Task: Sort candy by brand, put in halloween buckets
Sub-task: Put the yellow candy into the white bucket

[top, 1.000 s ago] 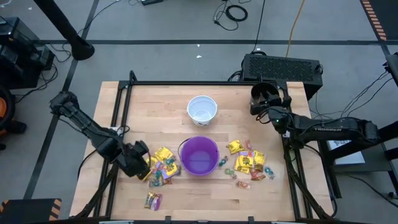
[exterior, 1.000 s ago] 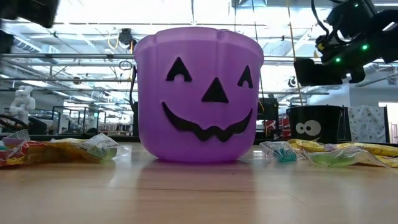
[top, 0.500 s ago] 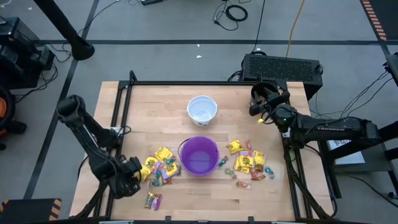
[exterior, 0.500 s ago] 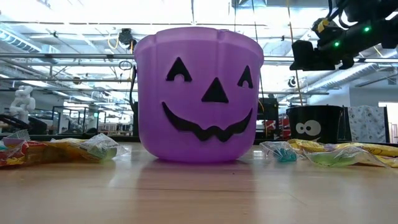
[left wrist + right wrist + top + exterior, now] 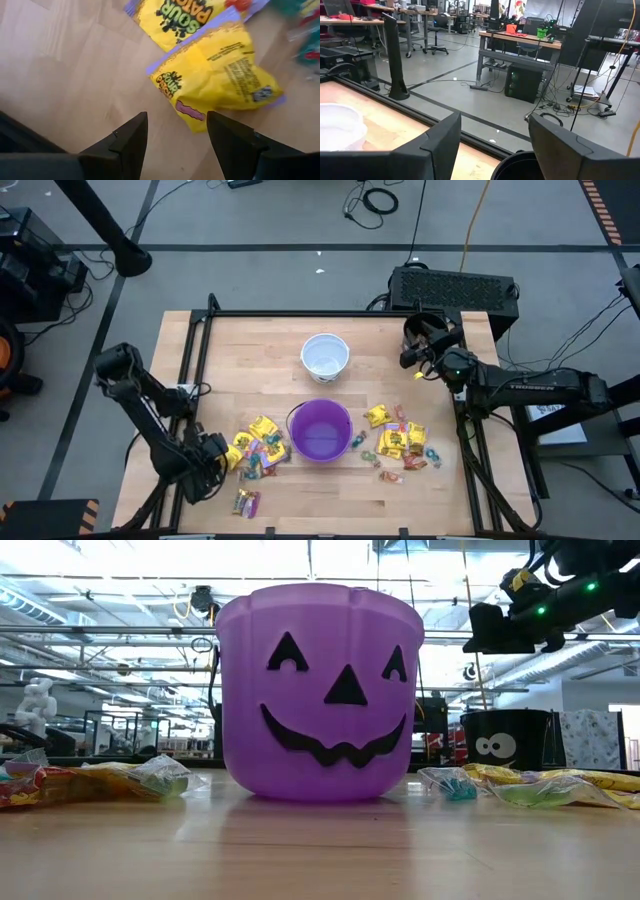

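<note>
left gripper: fingers spread, empty, above crinkled yellow candy packet left of round purple plastic bucket | right gripper: fingers spread, empty, over round black bucket

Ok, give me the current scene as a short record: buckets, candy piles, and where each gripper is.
white bucket: table centre, far side, looks empty
purple bucket: near centre, nothing seen inside
black bucket: far right corner, under the right gripper
left candy pile: left of the purple bucket, yellow packets on top
right candy pile: right of the purple bucket
left gripper: jaws open, low over a yellow packet, holding nothing
right gripper: jaws open, empty, above the black bucket's rim
</note>
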